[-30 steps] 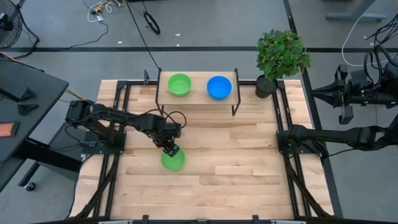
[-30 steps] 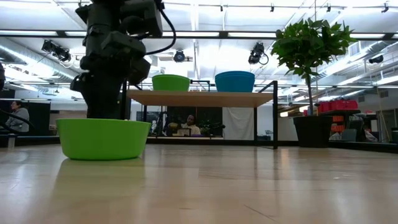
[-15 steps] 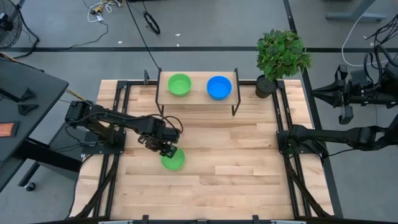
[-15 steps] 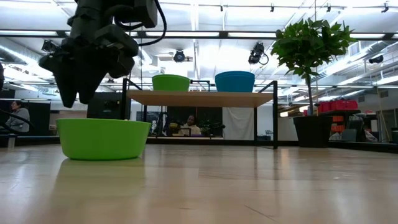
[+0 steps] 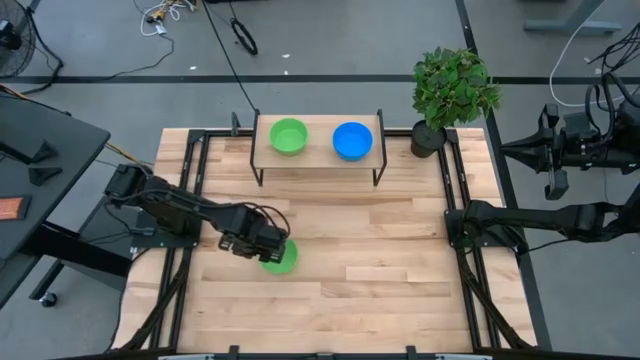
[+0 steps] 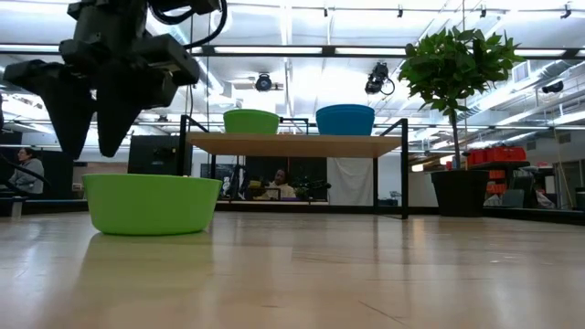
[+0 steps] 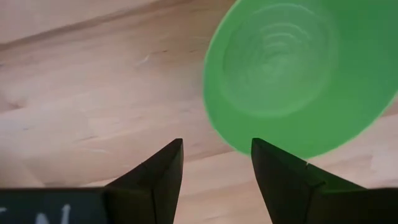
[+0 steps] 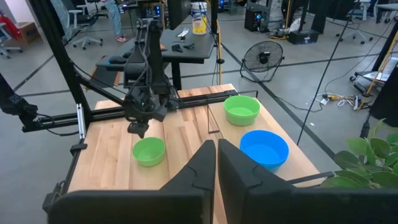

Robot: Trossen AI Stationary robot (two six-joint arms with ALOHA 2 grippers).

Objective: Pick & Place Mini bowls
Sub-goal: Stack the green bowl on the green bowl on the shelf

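**Inspector:** Start with the biggest item.

**Onlooker:** The wooden table (image 5: 330, 290). At its far edge stands a raised shelf (image 5: 316, 157), with a potted plant (image 5: 455, 90) just beside it at the far right corner.

**Inspector:** The arms?

**Onlooker:** The left arm reaches in over the table's left half. The left gripper (image 5: 262, 249) hangs above the table at the left rim of a green mini bowl (image 5: 281, 257), fingers (image 7: 160, 177) apart, with nothing between them. In the low view, both fingers end above the bowl's rim. The right arm waits at the table's right edge; the right gripper (image 8: 217, 163) has its fingers pressed together, empty.

**Inspector:** The bowls?

**Onlooker:** Three in sight. That green one sits upright on the table, left of centre. A second green mini bowl (image 5: 288, 135) and a blue mini bowl (image 5: 352, 140) stand side by side on the shelf, apart, the green to the left.
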